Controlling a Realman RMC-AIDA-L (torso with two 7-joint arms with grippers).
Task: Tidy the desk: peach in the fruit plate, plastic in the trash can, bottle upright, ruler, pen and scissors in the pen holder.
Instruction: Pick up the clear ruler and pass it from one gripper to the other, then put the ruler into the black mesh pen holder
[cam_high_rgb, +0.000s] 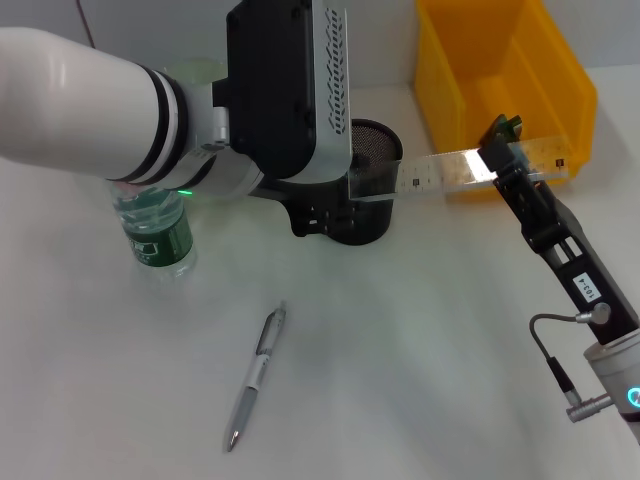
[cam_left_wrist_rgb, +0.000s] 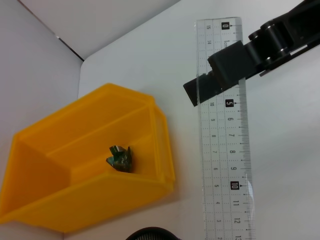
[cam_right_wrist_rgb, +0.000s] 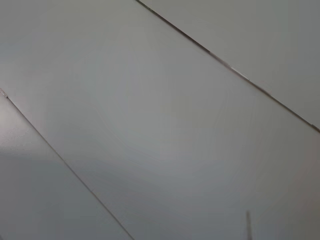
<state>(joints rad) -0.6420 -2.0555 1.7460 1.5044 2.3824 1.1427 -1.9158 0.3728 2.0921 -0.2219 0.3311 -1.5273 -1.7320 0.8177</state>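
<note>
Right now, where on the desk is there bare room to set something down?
The widest bare patch is the desk between the pen and the right gripper. Another lies near the front, beside the bottle. It is crowded at the back, where the left arm, pen holder, ruler and yellow bin meet.

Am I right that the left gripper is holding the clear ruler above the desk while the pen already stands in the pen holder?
Not quite: the pen lies on the desk, as the head view shows. The left gripper does hold the clear ruler beside the pen holder.
</note>
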